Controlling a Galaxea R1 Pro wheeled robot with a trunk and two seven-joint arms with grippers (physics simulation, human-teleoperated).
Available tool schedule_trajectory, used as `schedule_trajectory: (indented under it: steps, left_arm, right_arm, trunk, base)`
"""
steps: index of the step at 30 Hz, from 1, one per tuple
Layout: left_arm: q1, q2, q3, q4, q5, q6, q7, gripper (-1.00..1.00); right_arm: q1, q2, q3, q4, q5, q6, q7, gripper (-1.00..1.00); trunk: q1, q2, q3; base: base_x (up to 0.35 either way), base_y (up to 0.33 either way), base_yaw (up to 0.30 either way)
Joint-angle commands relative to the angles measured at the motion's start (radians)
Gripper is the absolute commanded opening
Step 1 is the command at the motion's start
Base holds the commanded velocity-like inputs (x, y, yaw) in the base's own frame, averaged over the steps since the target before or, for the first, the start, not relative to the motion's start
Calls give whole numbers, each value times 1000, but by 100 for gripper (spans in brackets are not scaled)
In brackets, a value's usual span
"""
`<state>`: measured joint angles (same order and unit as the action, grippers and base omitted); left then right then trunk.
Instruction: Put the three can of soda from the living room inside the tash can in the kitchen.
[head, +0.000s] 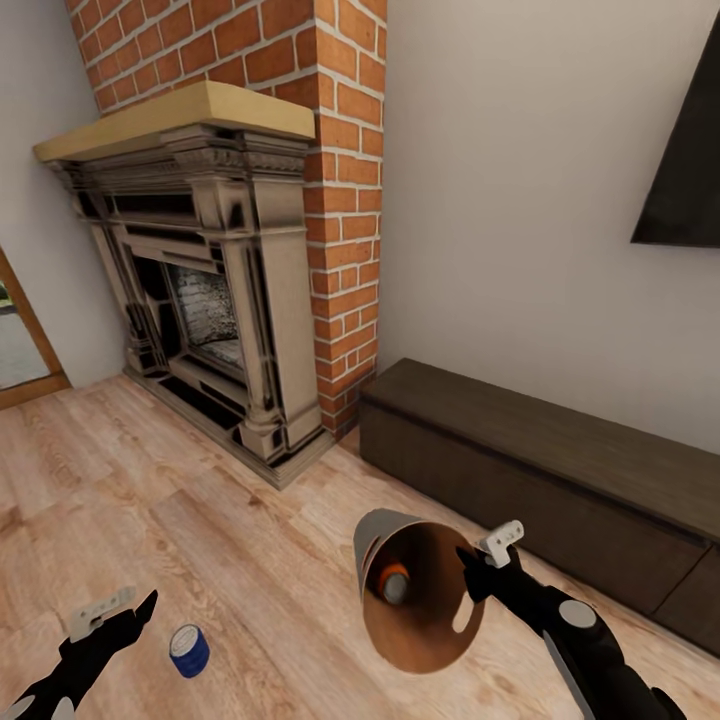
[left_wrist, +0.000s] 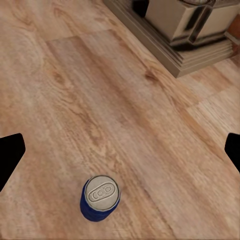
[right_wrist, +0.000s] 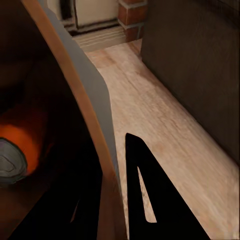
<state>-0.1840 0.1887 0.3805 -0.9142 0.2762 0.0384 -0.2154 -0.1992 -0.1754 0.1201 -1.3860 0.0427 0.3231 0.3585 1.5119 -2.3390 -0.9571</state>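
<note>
A blue can of soda (head: 190, 650) stands upright on the plank floor, just right of my left gripper (head: 135, 615). The left wrist view looks down on that blue can (left_wrist: 100, 197), below the wide-open left gripper (left_wrist: 120, 150), whose fingertips (left_wrist: 10, 155) sit at the picture's edges and touch nothing. My right gripper (head: 472, 578) is shut on the rim of the trash can (head: 415, 625), held off the floor and tipped with its coppery inside facing me. An orange can (head: 392, 582) with a grey top lies inside it. In the right wrist view the bin wall (right_wrist: 90, 100) runs between the fingers (right_wrist: 145, 195), with the orange can (right_wrist: 17, 145) beside it.
An ornate fireplace (head: 200, 280) with a brick chimney (head: 340, 200) stands ahead on the left. A long dark low cabinet (head: 540, 480) runs along the wall at right, under a black TV (head: 690, 170). A wood-framed glass door (head: 20, 340) is at far left. Plank floor (head: 200, 500) lies between.
</note>
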Motion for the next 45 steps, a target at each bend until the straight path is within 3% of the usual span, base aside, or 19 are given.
schedule_trajectory:
  steps: [1,4,7,27,30,32,34,38,40,45]
  left_arm:
    - [0,0,0,1,0,0,0,100]
    - [0,0,0,4,0,0,0,100]
    - [0,0,0,6,0,0,1,100]
    - [-1,5,-5,12,-10,10,-1,100]
    - [-7,8,-21,13,-72,55,-3,100]
    - [-15,9,-67,14,-199,170,-32,100]
    - [-26,8,-107,14,-301,243,-125,100]
    - [-71,5,-133,22,-404,288,-249,100]
    - [-95,4,-137,28,-427,295,-284,100]
    - [-108,1,-134,33,-437,274,-303,100]
  right_arm:
    - [0,-4,-11,-1,-7,-4,3,-100]
    - [1,-26,-64,22,-5,-35,4,-100]
    - [1,-50,-81,54,-10,-88,15,-100]
    - [1,-46,-91,120,-15,-113,26,-100]
    - [1,-46,-91,120,-15,-113,25,-100]
    - [1,-46,-91,123,-15,-113,25,-100]
    - [1,-47,-91,125,-15,-113,25,-100]
    - [1,-48,-91,127,-15,-113,26,-100]
    - [1,-48,-91,137,-15,-113,26,-100]
    - [1,-48,-93,181,-14,-126,25,-100]
  trunk:
    - [0,0,0]
    - [0,0,0]
    - [0,0,0]
    - [0,0,0]
    - [0,0,0]
    - [0,0,0]
    - [0,0,0]
    - [0,0,0]
    - [0,0,0]
    - [0,0,0]
  base:
    - [109,0,0]
    - [106,0,0]
    - [47,0,0]
    - [3,205,0]
    - [39,48,0]
    - [21,20,0]
    - [9,8,0]
    - [3,3,0]
    - [0,0,0]
    - [0,0,0]
